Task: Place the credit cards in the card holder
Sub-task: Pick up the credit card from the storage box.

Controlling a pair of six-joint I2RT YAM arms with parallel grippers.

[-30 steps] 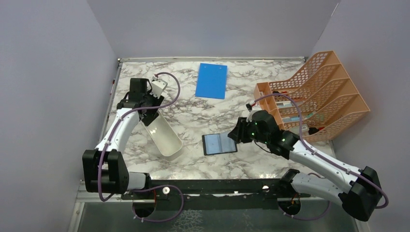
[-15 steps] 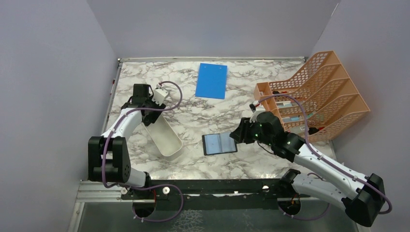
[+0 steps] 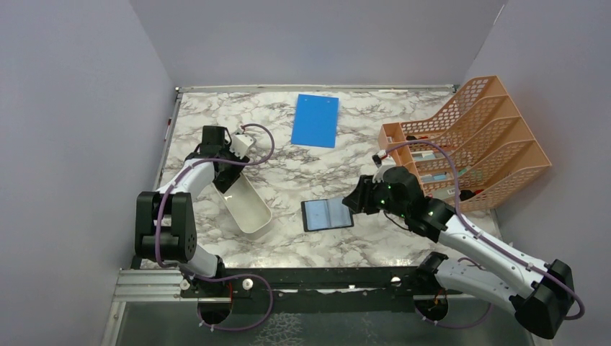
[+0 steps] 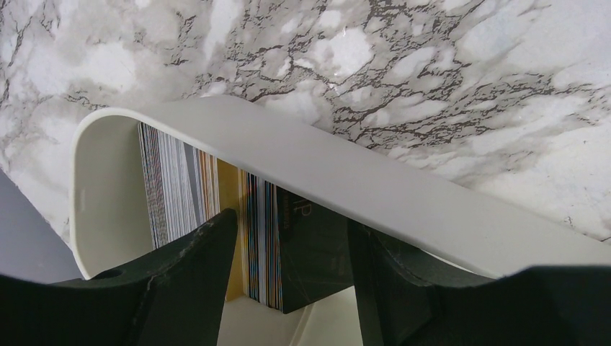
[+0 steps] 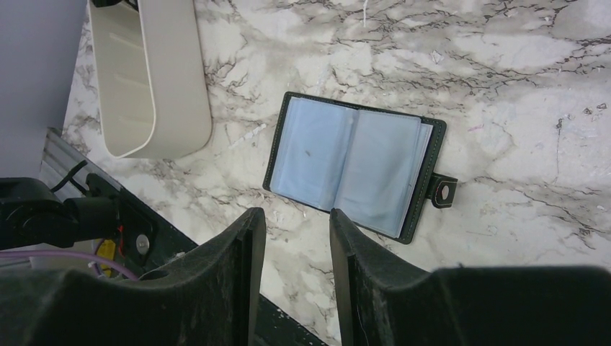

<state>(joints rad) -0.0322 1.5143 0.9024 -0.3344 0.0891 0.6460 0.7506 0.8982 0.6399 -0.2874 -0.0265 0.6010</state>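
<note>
The credit cards stand on edge in a stack inside the white tray; their edges are striped, one is yellowish, and a dark card faces out. My left gripper is open and reaches into the tray's far end, its fingers either side of part of the stack, with a gap beside the dark card. The card holder lies open on the marble, grey-blue pockets up and snap tab to the right. My right gripper hovers open and empty just short of the card holder.
The white tray lies diagonally at the left. A blue board lies at the back centre. An orange mesh rack stands at the right, close behind my right arm. The table's front rail is near the right gripper.
My left arm has swung and lowered its gripper into the tray's far end, with the jaws a little wider. The right arm has barely shifted.
</note>
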